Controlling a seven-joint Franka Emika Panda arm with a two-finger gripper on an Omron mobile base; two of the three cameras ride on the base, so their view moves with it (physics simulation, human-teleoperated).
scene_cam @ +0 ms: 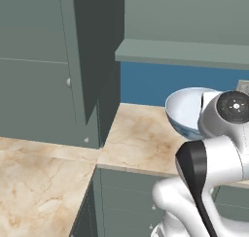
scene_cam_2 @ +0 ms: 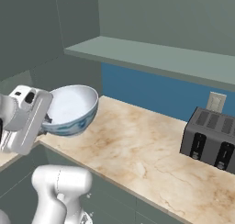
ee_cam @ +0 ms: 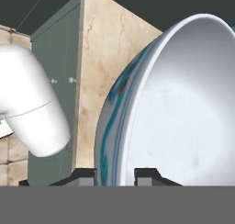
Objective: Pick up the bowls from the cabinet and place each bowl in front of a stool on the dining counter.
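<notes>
The gripper (ee_cam: 114,175) is pinched tight on the rim of the white and blue bowl (ee_cam: 183,113), one finger inside and one outside. The bowl is up in the air over the marble worktop (scene_cam_2: 137,145), tipped on its side. A black toaster (scene_cam_2: 210,139) stands at about 3 o'clock from the bowl, well apart. The green cabinet (scene_cam: 44,61) is at 9 o'clock.

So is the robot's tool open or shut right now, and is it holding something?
Tool: shut on the rim of the blue-and-white bowl, holding it up.
</notes>
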